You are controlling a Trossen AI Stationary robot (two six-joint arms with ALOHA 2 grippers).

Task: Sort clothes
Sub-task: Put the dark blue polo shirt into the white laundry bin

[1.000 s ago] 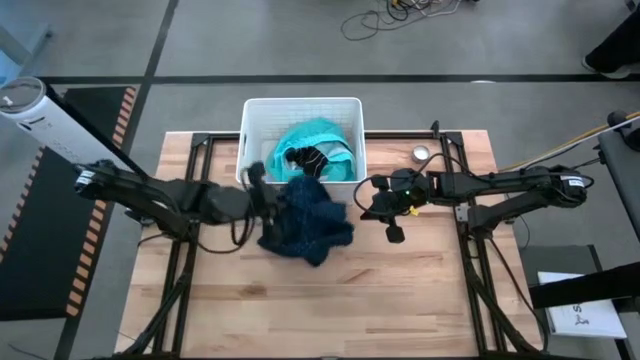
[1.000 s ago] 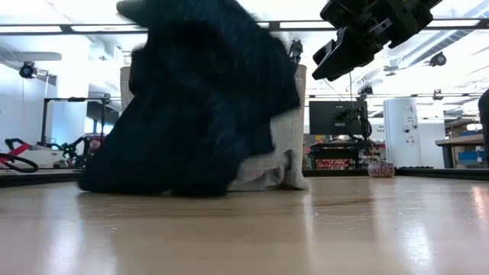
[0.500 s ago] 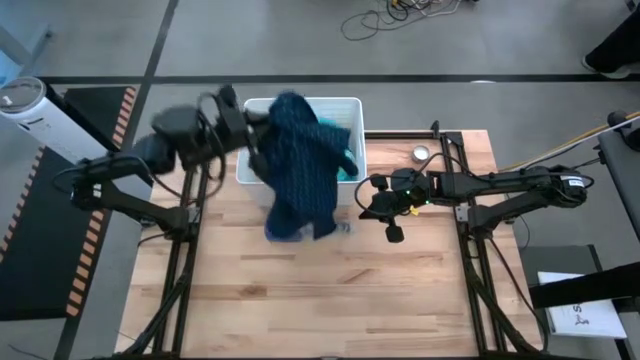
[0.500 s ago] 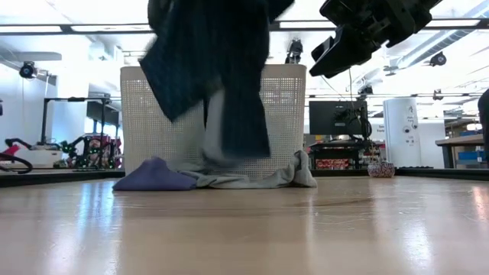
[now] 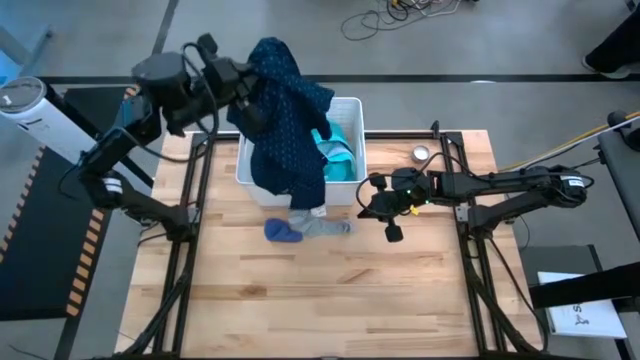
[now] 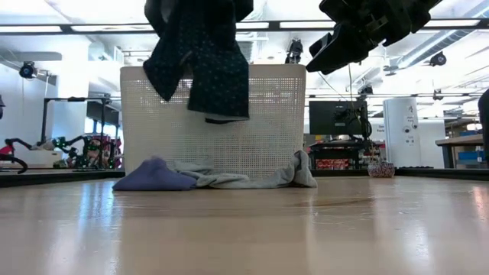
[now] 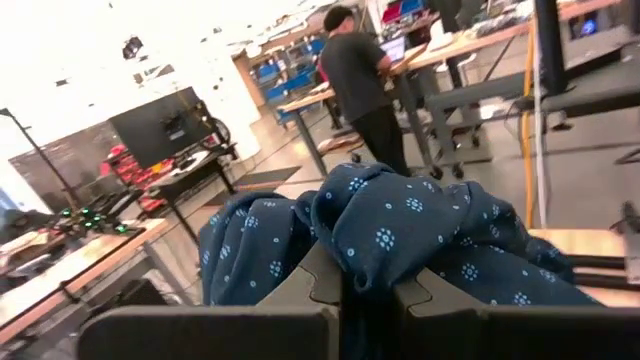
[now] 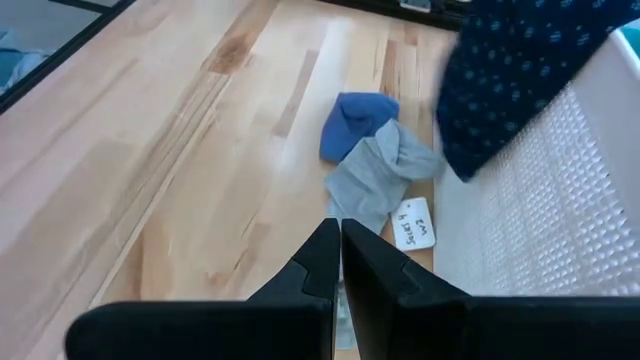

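My left gripper point(image 5: 248, 100) is raised high over the white basket's point(image 5: 352, 104) left wall, shut on the dark navy patterned garment point(image 5: 288, 120). The garment hangs in front of the basket in the low view point(image 6: 200, 53). A teal garment point(image 5: 338, 152) lies in the basket. A grey piece point(image 5: 322, 222) and a blue-purple piece point(image 5: 282, 232) lie flat on the table against the basket's near wall. My right gripper point(image 5: 378, 203) hovers shut and empty to the right of the basket, above the table. My left gripper pinches a bunched fold of the navy garment point(image 7: 372, 262) between its two fingers; the cloth swells up over the fingertips point(image 7: 322, 285) in several layers. The garment hangs slack below the gripper, lifted clear of the table, its lower end point(image 6: 220, 114) in front of the basket's wall.
A small round metal object point(image 5: 421, 153) sits at the table's far right. A white tag point(image 8: 412, 225) lies by the grey piece. A person point(image 7: 358, 80) stands in the room beyond the table. Bare wood spreads toward the near edge.
My left gripper has gone up and toward the table's far left, carrying the navy garment. The garment has left the table and now hangs clear in front of the basket. This has uncovered the grey and blue-purple pieces, which stay where they lay.
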